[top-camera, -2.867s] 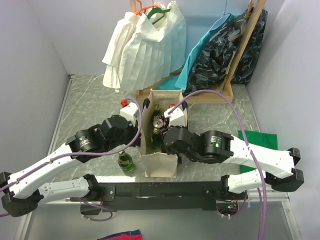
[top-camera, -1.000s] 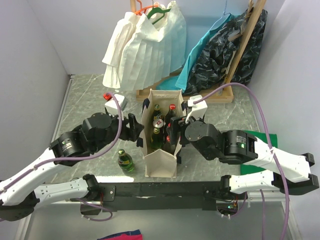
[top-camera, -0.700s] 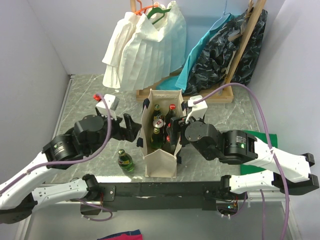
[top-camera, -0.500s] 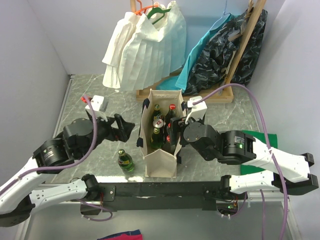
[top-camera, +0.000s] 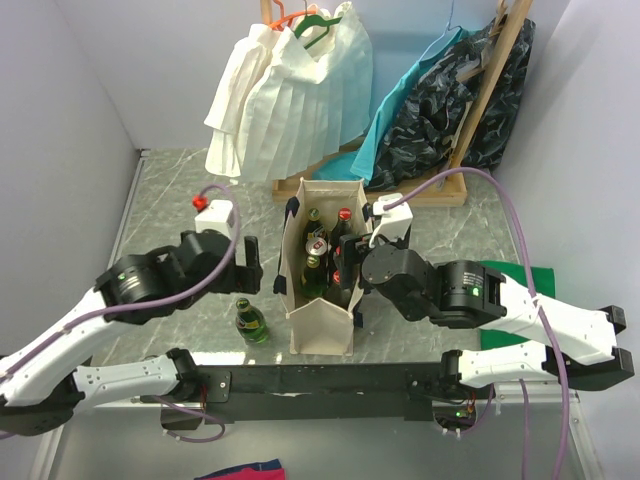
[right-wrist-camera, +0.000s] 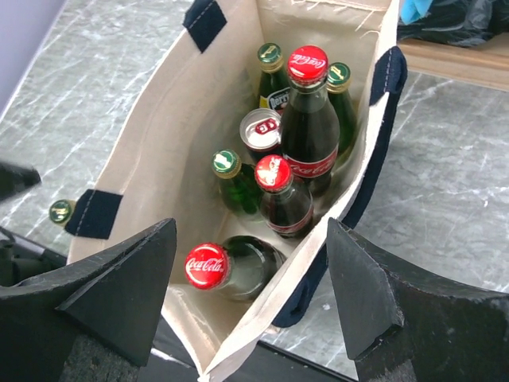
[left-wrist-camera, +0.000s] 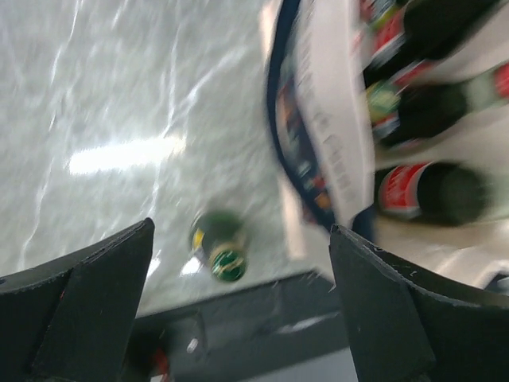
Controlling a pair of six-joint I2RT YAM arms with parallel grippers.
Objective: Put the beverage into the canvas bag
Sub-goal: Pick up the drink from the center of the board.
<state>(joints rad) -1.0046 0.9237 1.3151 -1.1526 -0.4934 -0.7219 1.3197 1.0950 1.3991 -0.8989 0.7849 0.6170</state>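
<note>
**One green bottle outside the bag, both grippers released**

My left gripper (left-wrist-camera: 240, 235) is spread wide and empty, hanging over the marble table (left-wrist-camera: 103, 95). In its wrist view the one loose green bottle (left-wrist-camera: 219, 248) stands upright at lower centre. It lies between my two fingers and below them, untouched. In the overhead view that bottle stands at the lower left of the canvas bag (top-camera: 322, 330), near its left wall, and the gripper is just above it in the frame.

My right gripper (right-wrist-camera: 250, 227) is also spread and carries nothing. It hangs over the bag's open mouth, at the bag's right rim in the overhead view.

Inside the bag I count seven drinks: three cola bottles (right-wrist-camera: 308, 139) with red caps, three green bottles (right-wrist-camera: 238, 191) and one can (right-wrist-camera: 261, 127). Two colas stand upright at the centre of the right wrist view, and the third is tilted at the lower left of the opening.

Four garments hang across the top of the overhead frame: two white pleated garments (top-camera: 290, 90), one teal, one dark patterned.
</note>
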